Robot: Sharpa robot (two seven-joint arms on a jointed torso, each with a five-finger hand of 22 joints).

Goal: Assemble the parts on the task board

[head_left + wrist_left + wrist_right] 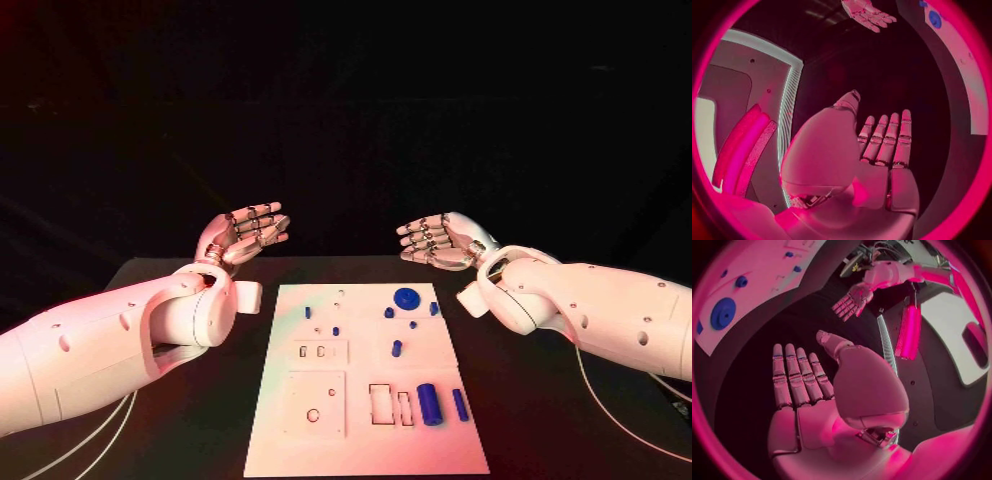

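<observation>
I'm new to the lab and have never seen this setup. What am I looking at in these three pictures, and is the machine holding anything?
It is a robot with two white arms ending in silver many-fingered hands. The square picture comes from a camera on its head, looking down at a black table. The two round ones come from cameras at its wrists, behind each palm. The left hand and the right hand are raised beyond the table, fingers apart, holding nothing. On the table lies a white task board with small blue parts, among them a round disc and a cylinder.
</observation>
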